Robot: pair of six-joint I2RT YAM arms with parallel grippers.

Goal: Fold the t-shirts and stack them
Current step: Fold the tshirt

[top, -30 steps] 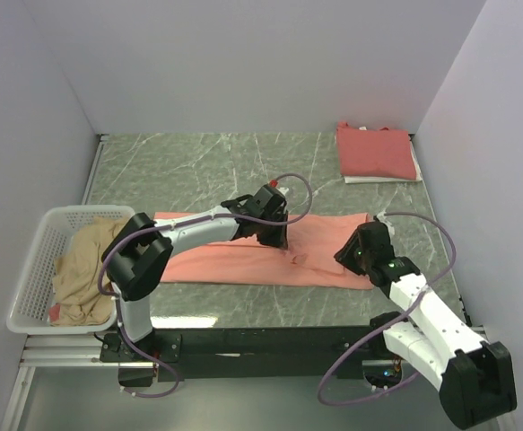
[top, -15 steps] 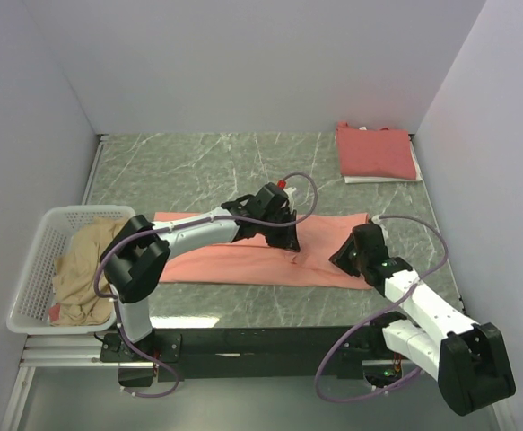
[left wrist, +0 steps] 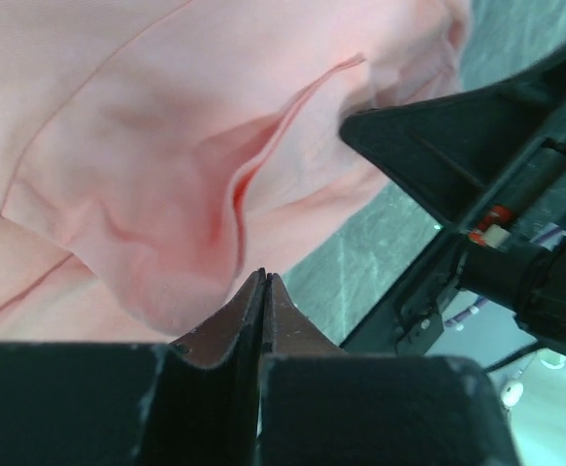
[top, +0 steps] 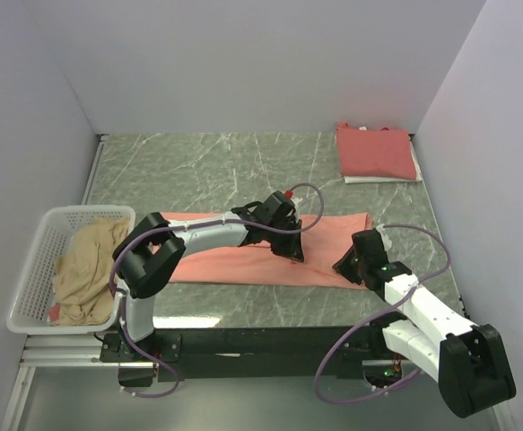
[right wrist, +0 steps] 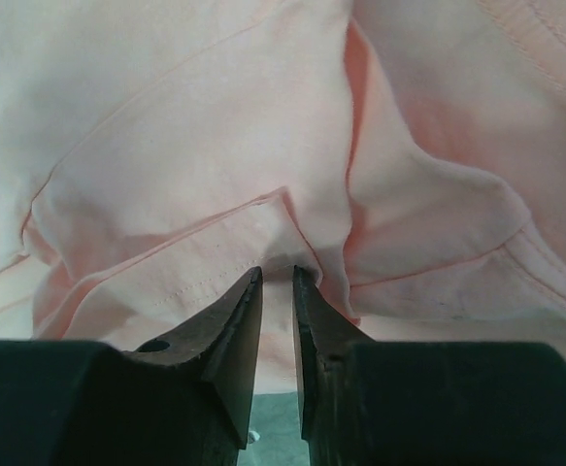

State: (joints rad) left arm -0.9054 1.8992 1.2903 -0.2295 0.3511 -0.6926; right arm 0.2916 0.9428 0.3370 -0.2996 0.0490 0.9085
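A salmon-orange t-shirt (top: 234, 256) lies folded into a long strip across the middle of the table. My left gripper (top: 292, 251) is over its right half, in from the near edge. Its jaws are shut, and the cloth (left wrist: 166, 194) is puckered right at its tips (left wrist: 263, 276). My right gripper (top: 344, 266) is at the strip's near right corner, jaws closed to a narrow gap with a fold of the shirt (right wrist: 195, 146) between them (right wrist: 277, 272). A coral-red t-shirt (top: 376, 150) lies folded at the back right. A pale tan t-shirt (top: 82, 265) is heaped in the basket.
The white lattice basket (top: 30, 269) hangs off the table's left near edge. A white sheet (top: 369, 180) shows under the coral-red shirt. The green marble table (top: 198, 166) is walled on three sides. The right arm (left wrist: 457, 146) sits close beside the left wrist.
My left gripper has moved right and toward the near side over the shirt and shut. My right gripper has drawn slightly toward the near side and narrowed onto the cloth.
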